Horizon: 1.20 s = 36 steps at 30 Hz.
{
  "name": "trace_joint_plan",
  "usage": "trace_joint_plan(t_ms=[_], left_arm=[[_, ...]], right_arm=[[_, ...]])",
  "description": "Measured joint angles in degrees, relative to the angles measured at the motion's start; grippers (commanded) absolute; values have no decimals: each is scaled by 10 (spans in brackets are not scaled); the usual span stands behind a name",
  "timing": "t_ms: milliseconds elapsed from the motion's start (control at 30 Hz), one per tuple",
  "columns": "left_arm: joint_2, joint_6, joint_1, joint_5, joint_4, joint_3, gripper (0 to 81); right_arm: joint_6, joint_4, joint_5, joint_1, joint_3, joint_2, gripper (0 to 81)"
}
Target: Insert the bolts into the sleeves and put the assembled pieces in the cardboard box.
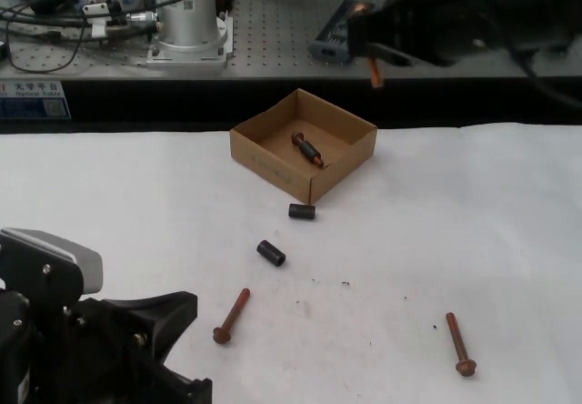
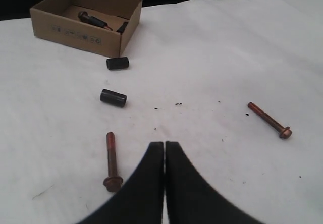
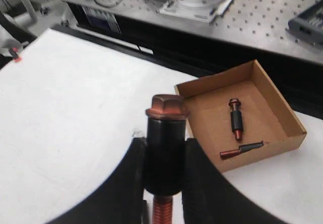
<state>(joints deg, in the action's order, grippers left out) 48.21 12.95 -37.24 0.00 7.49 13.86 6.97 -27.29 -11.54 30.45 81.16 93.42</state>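
Overhead, 2 sleeves [image 1: 271, 253] and 2 bolts [image 1: 231, 317] lie by the cardboard box [image 1: 270, 169]. Left wrist: my left end effector [image 2: 164, 151] sits closed, empty. Right wrist: right end effector [image 3: 165, 151] clamps an assembled piece [image 3: 166, 114], I'd say box-bound.

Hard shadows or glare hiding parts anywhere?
High view: even, diffuse light; the cardboard box shades its floor, yet the assembled piece inside reads fine. Left wrist view: the two sleeves cast only faint shadows. Right wrist view: mild sheen on the head of the held bolt, no washout.

Illegible print on the cardboard box [image 2: 75, 34] and a blue label [image 1: 34, 99]
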Motion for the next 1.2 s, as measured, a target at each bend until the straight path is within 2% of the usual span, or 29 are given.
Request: trace_joint_plan(t_ms=[300, 600, 833, 1200], left_arm=[[0, -5, 0, -16, -13, 0, 6], [0, -9, 0, -17, -13, 0, 6], [0, -10, 0, -17, -13, 0, 6], [0, -10, 0, -17, -13, 0, 6]], right_arm=[[-20, -103, 25, -20, 193, 180, 58], [-30, -122, 39, -28, 324, 302, 58], [-32, -123, 41, -43, 389, 396, 58], [-36, -60, 3, -47, 398, 475, 58]])
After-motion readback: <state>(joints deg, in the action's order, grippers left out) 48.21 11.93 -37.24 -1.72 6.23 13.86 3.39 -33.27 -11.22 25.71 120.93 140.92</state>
